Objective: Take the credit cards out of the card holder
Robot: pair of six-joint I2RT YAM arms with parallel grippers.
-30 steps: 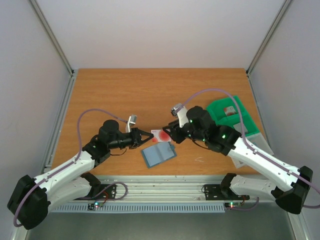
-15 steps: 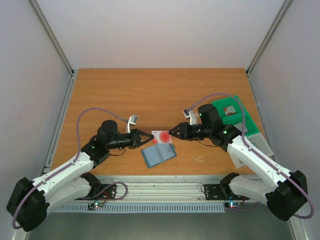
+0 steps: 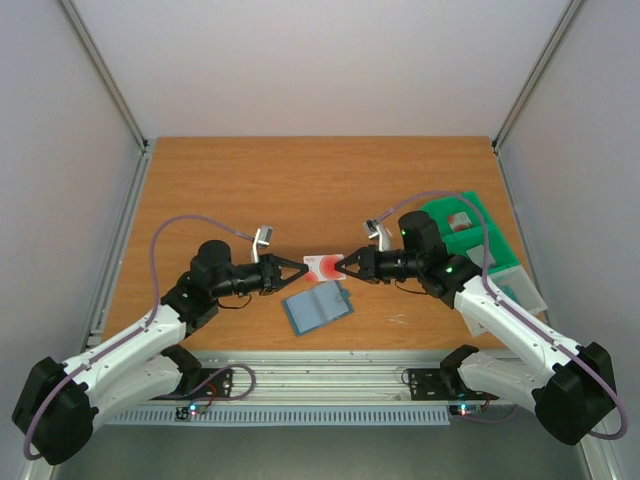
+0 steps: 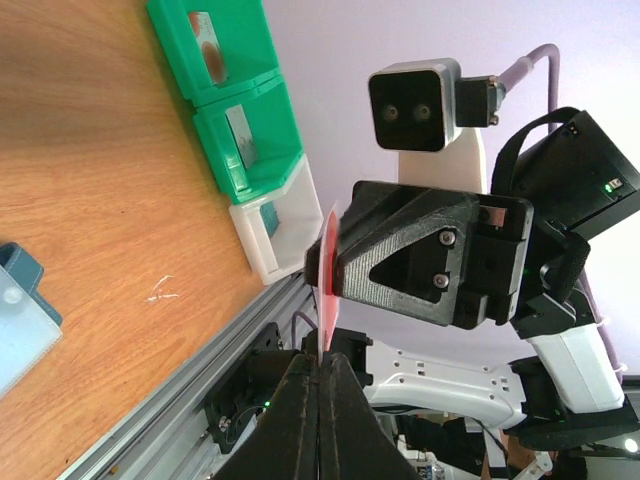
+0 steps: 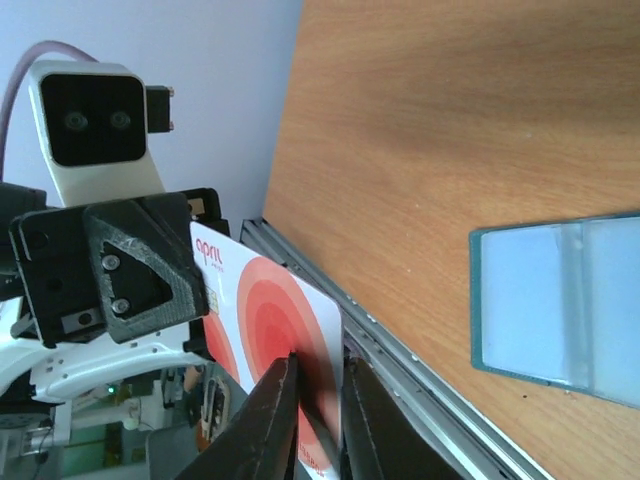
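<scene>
A red-and-white credit card (image 3: 324,266) hangs in the air between my two grippers, above the table. My left gripper (image 3: 303,269) is shut on its left edge; the left wrist view shows the card (image 4: 328,290) edge-on in the closed left gripper (image 4: 320,362). My right gripper (image 3: 344,266) has a finger on either side of the card's other end (image 5: 270,330), with a small gap still showing in the right wrist view (image 5: 318,358). The blue-grey card holder (image 3: 317,308) lies spread open on the table just below, also in the right wrist view (image 5: 560,300).
A green two-compartment bin (image 3: 465,235) with a white tray beside it stands at the right edge of the table; it also shows in the left wrist view (image 4: 230,90). The aluminium rail (image 3: 320,375) runs along the near edge.
The right wrist has turned and moved lower, and its fingers now straddle the card's right end. The left gripper and the card have moved slightly up and away from the holder.
</scene>
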